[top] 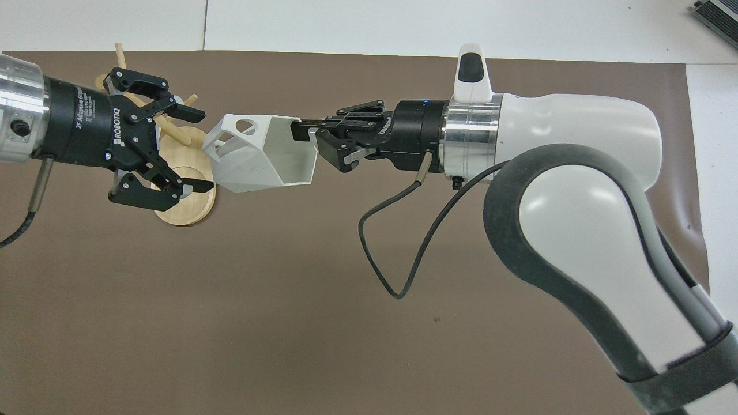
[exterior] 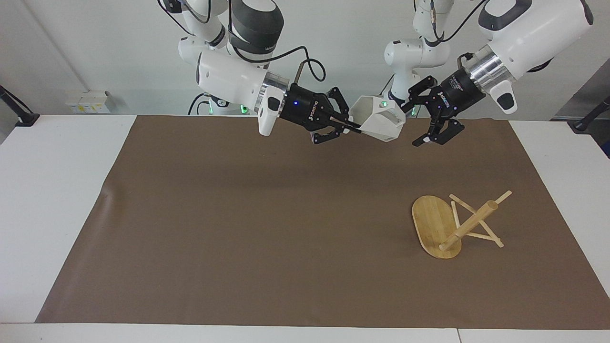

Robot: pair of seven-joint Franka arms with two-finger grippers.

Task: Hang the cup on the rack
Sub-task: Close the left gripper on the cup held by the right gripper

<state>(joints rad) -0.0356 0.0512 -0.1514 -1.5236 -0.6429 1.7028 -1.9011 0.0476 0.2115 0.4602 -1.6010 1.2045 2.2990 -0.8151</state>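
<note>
Right gripper point(exterior: 351, 127), clamped on the rim wall of the small matte white faceted cup point(exterior: 379, 125), holds it on its side in the air, blocky pierced handle toward the left gripper point(exterior: 415, 125), whose jaws gape wide just beside that handle. Farther out on the brown-covered counter point(exterior: 238, 228), toward the left arm's end, the light bamboo mug rack point(exterior: 452, 226) stands upright on its flat base, post rising up, so I judge a handover likely and the left arm nearer the rack.

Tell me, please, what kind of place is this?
Probably a robotics lab: two robot arms stand at a white table covered by a brown mat, before a plain wall, with only a cup and a bamboo rack.
</note>
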